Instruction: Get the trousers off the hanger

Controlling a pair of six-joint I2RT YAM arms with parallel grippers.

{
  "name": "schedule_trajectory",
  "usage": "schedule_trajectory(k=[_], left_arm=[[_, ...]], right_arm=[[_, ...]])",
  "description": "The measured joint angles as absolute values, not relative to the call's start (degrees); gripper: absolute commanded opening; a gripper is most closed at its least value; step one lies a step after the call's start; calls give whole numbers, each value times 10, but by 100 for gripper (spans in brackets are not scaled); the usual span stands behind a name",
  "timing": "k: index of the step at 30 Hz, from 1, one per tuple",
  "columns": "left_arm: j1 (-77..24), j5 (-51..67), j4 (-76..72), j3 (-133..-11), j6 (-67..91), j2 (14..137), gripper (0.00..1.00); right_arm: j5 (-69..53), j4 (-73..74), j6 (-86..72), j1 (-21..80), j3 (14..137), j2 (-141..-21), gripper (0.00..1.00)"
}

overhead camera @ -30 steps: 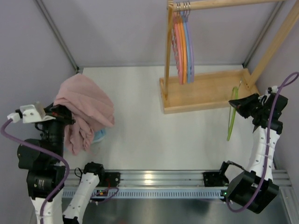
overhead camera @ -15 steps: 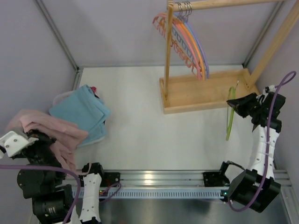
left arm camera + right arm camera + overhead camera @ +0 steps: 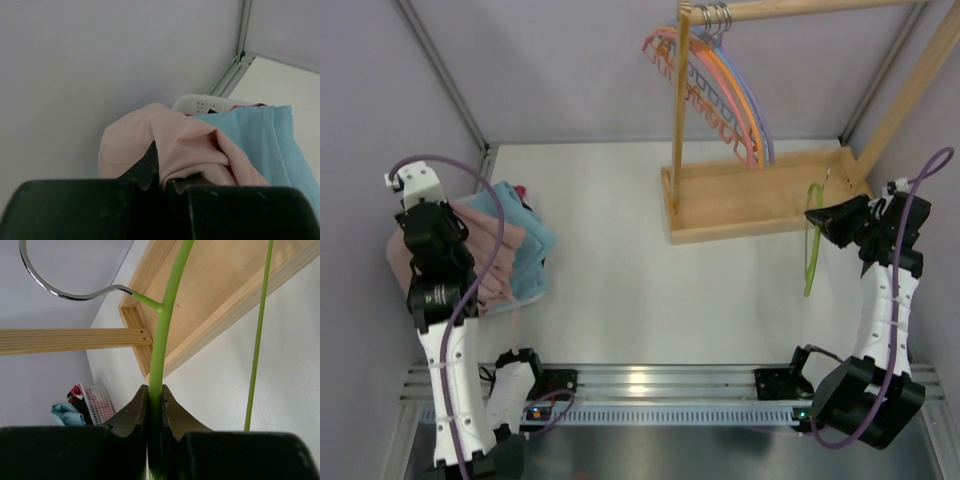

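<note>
**Left gripper** (image 3: 161, 172): well left of the wooden rack (image 3: 750, 200). The jaws are pinched fully together on a bunched fold of the pink trousers (image 3: 145, 140).

**Right gripper** (image 3: 155, 402): at the front edge of the rack's base, near its right end. The jaws are clamped fully on the green hanger (image 3: 167, 325), on its arm close to the hook. The hanger is bare and well apart from the trousers.

**Handling (judgement):**
- The trousers look soft, limp and light, and they drape in folds.
- Best taken at a thick gathered fold or the waistband, since a single thin layer could slide out of the jaws.
- The hanger looks stiff, thin and smooth, so it may twist in the grip.

**Containers:**
- 1 white perforated basket (image 3: 200, 103) stands far left of the rack, by the wall.
- It holds a blue cloth (image 3: 260, 135) and something red at the rim.
- The trousers drape over it; whether they rest inside, I cannot tell.

**Farthest:** several coloured hangers (image 3: 720, 90) hang on the rack's rail.
</note>
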State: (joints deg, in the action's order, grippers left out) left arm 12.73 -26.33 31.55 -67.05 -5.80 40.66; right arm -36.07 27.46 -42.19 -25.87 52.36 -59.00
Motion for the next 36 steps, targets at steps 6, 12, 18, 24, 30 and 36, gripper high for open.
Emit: schedule_trajectory(k=[6, 12, 18, 24, 30, 36], left_arm=[[127, -220, 226, -642, -61, 524, 0], [127, -190, 132, -617, -41, 618, 0], [127, -171, 81, -605, -18, 744, 20], [127, -140, 79, -595, -15, 721, 61], [127, -83, 85, -595, -34, 620, 98], [127, 17, 86, -597, -46, 498, 99]], right_arm=[[-362, 274, -427, -259, 540, -590, 0], [-368, 275, -432, -258, 562, -590, 0], [-385, 281, -433, -256, 609, -590, 0], [-405, 288, -432, -253, 669, -581, 0], [-410, 291, -429, -228, 708, -559, 0], [-416, 287, -437, -184, 736, -560, 0]])
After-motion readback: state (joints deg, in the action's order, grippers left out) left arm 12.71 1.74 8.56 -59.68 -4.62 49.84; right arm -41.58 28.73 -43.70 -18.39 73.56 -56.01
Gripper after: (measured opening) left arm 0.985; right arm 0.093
